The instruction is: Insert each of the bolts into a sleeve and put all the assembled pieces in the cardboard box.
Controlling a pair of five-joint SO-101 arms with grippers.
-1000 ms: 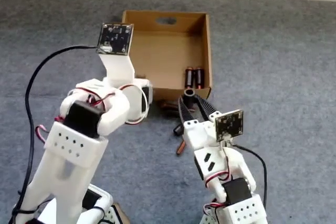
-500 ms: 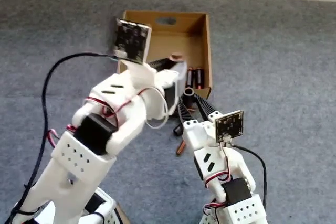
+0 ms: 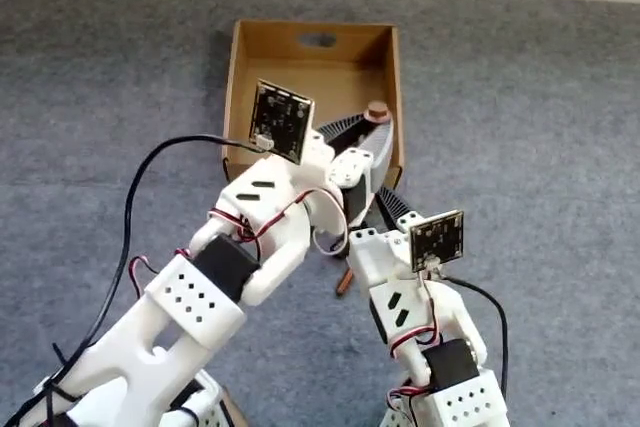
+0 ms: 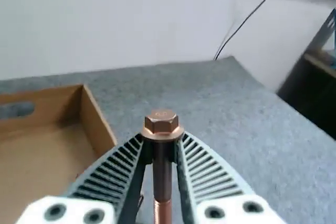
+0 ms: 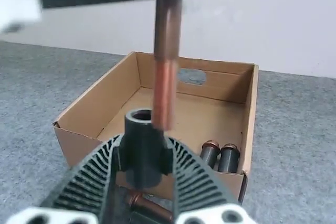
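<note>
My left gripper (image 4: 163,148) is shut on a copper bolt (image 4: 163,123), held upright by its shank with the hex head on top. In the high view that left gripper (image 3: 372,125) hangs over the near right corner of the cardboard box (image 3: 240,77). My right gripper (image 5: 142,153) is shut on a black sleeve (image 5: 140,129), open end up, just in front of the box (image 5: 94,109). The bolt (image 5: 167,66) hangs down with its tip at the rim of the sleeve's opening. Two assembled pieces (image 5: 220,156) lie in the box's near right corner.
A loose copper bolt (image 3: 345,282) lies on the grey carpet beside the right arm's wrist (image 3: 375,252). Another bolt (image 5: 147,205) lies on the carpet under the sleeve, against the box's front wall. The box's far half is bare cardboard.
The left arm has swung right from beside the box's left corner, carrying the bolt to a spot over the sleeve. The right arm has held still with the sleeve.
</note>
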